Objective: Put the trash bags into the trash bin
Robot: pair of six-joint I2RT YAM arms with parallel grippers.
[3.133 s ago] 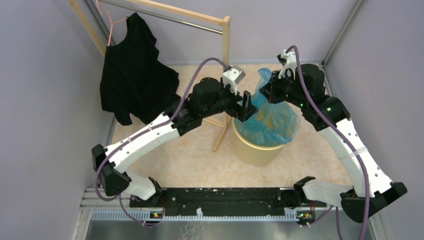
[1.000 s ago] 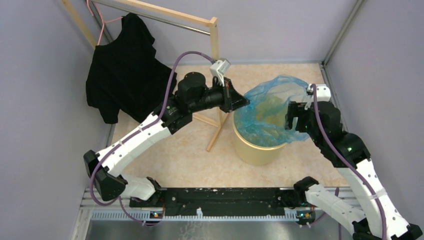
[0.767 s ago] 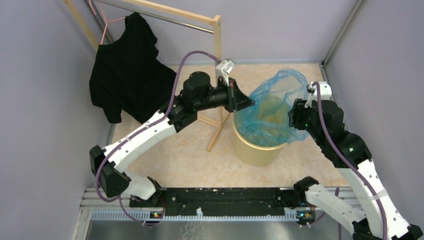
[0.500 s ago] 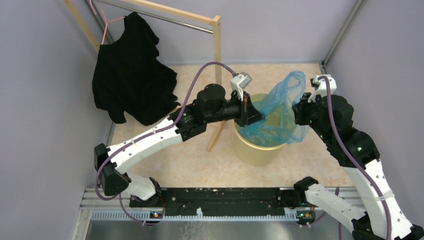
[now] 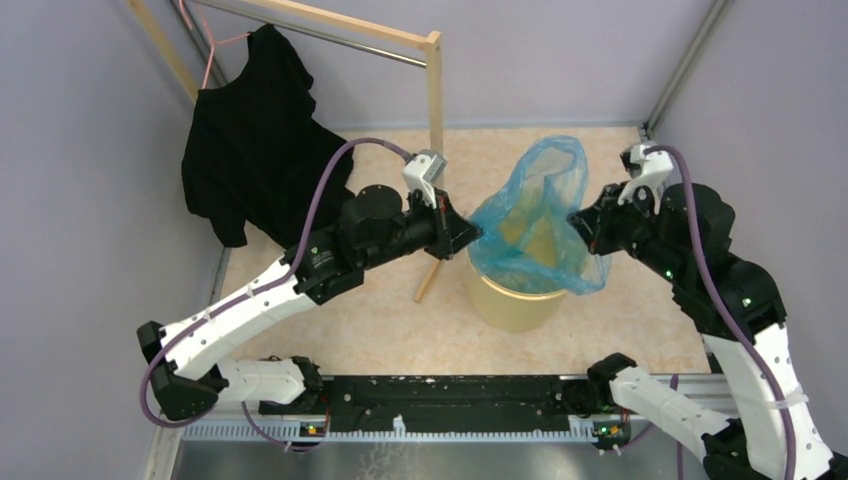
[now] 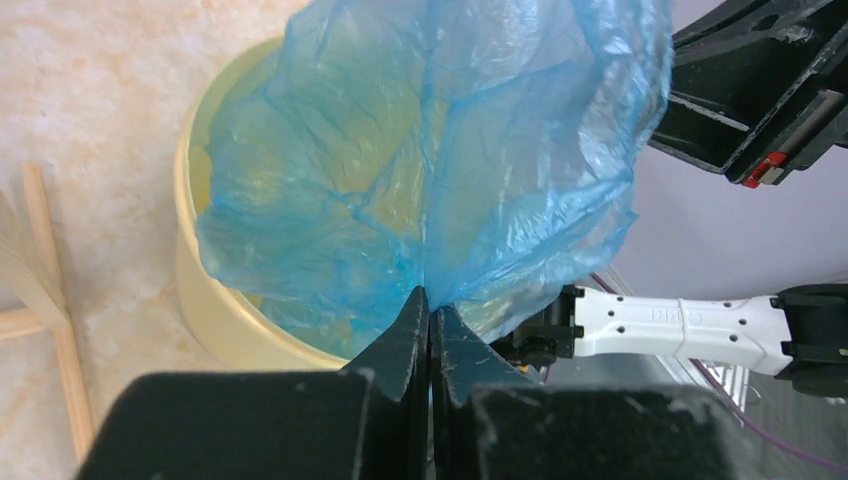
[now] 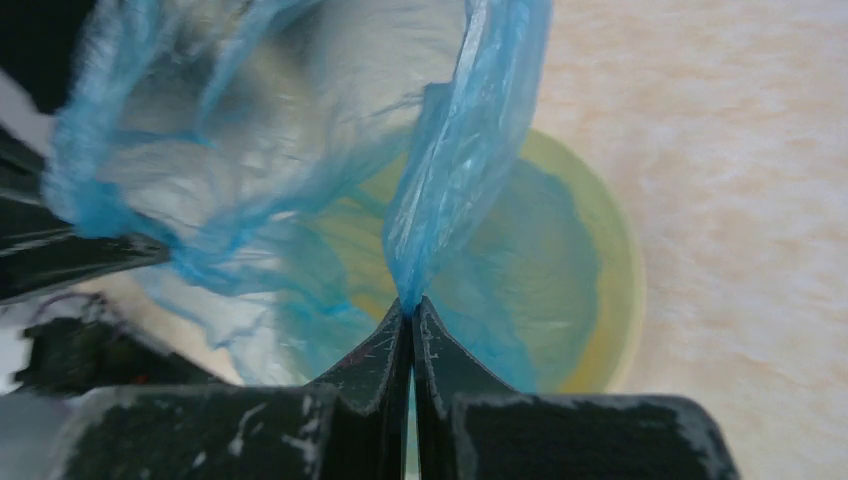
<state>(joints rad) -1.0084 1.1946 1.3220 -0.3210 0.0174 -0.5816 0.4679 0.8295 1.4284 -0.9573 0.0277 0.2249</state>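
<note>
A thin blue trash bag [image 5: 540, 215] hangs stretched open over the round pale yellow trash bin [image 5: 505, 305], its lower part inside the bin. My left gripper [image 5: 472, 232] is shut on the bag's left edge, seen pinched at the tips in the left wrist view [image 6: 430, 296]. On the other side, my right gripper [image 5: 577, 219] is shut on the bag's right edge [image 7: 410, 300]. The trash bag [image 6: 440, 150] billows up between the two grippers, and the bin's rim [image 7: 625, 290] shows below it. The bin's bottom is hidden by plastic.
A wooden clothes rack [image 5: 432, 110] stands just left of the bin, its leg [image 5: 428, 280] close to my left forearm. A black shirt [image 5: 255, 140] hangs from it at the back left. Walls close in on both sides.
My right gripper closed on the bag's right edge and moved up and right. The left gripper pulled back to the left with its edge, spreading the bag's mouth wider.
</note>
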